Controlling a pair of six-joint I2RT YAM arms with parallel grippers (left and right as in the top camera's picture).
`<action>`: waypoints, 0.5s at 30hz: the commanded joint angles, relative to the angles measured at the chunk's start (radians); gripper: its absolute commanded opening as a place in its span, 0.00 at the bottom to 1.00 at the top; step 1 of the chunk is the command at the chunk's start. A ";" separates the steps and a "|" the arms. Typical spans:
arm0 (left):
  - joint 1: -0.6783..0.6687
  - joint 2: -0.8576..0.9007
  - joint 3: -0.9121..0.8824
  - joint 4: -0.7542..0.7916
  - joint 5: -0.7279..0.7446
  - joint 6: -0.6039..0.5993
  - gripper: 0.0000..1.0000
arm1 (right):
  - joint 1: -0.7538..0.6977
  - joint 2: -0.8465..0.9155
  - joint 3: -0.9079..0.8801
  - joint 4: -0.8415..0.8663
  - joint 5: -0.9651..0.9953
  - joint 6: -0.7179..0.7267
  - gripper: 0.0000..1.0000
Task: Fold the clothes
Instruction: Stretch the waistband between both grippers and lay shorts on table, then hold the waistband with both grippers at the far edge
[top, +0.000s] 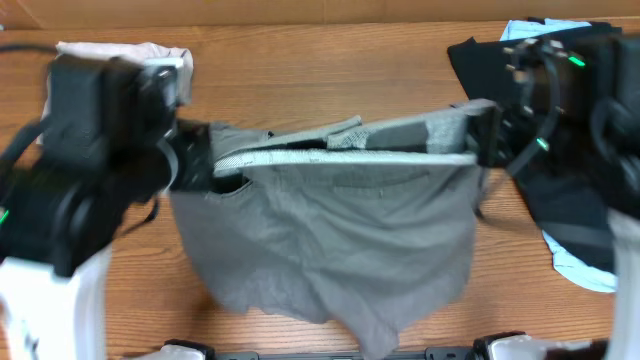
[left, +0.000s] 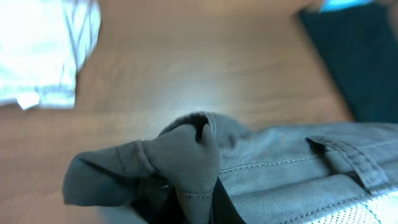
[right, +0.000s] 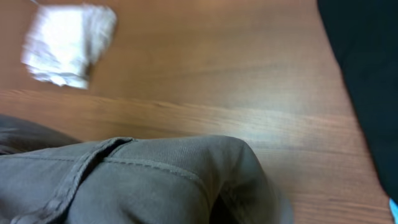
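Grey shorts (top: 330, 230) stretched between left gripper (top: 198, 165) and right gripper (top: 487, 140), fingertips hidden

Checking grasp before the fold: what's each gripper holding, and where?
Both hold the grey shorts by the waistband: left gripper at one end, right gripper at the other.

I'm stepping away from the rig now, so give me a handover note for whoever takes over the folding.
Left tool: shut on one end of the grey shorts waistband.
Right tool: shut on the other end.
Shorts: stretched between them over the table, legs trailing toward the near edge.
Done: gripped and spread.
Left: every fold.
The white cloth and black garment lie off to the sides.
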 joint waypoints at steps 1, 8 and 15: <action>0.052 0.109 -0.100 -0.004 -0.316 -0.014 0.04 | -0.037 0.078 -0.072 0.034 0.192 0.002 0.04; 0.052 0.405 -0.214 0.158 -0.301 -0.013 0.04 | -0.037 0.306 -0.251 0.270 0.192 -0.002 0.04; 0.057 0.624 -0.214 0.455 -0.302 -0.010 0.04 | -0.037 0.499 -0.293 0.602 0.193 -0.005 0.04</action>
